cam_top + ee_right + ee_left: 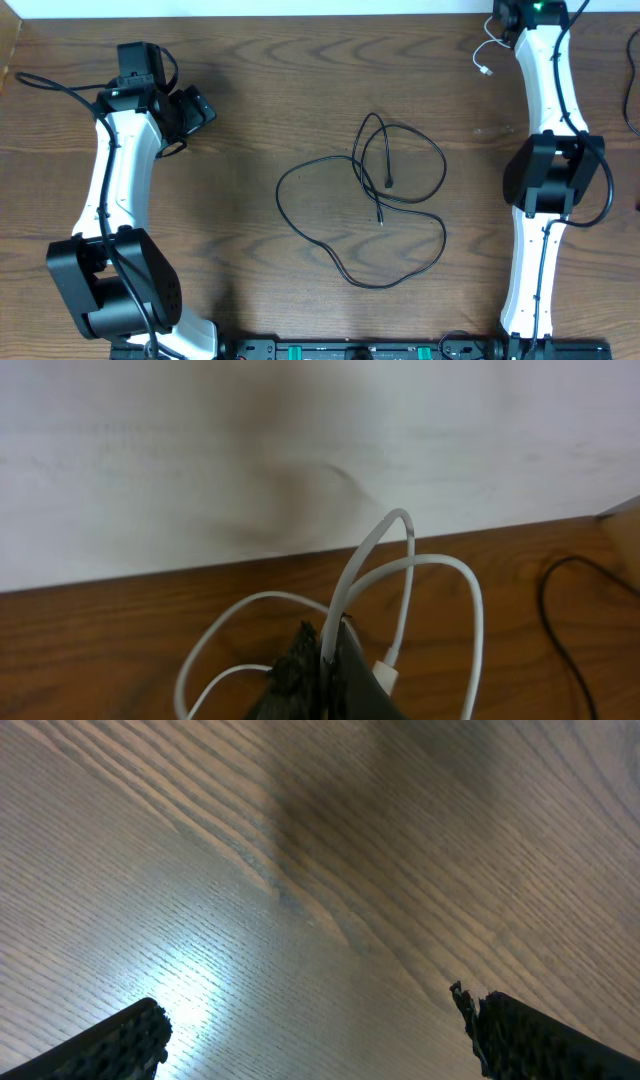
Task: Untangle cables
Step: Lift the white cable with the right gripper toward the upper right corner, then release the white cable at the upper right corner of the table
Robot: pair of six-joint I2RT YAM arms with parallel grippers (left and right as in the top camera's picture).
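The long black cable [380, 218] lies in loose overlapping loops on the middle of the wooden table [250, 60], with both small plug ends inside the loops. The white cable [486, 55] hangs in small loops at the far right corner. My right gripper [510, 25] is shut on a strand of the white cable [470, 610]; the pinch shows between the fingertips of the right gripper [325, 650]. My left gripper [190, 110] hovers at the far left, well away from both cables. It is open, and the left gripper [320, 1040] has only bare wood between its fingers.
A pale wall [300, 450] rises just behind the table's far edge, close to the right gripper. A thicker black cord [550, 610] curves on the wood to the right of the white loops. A black rail [360, 350] runs along the near edge.
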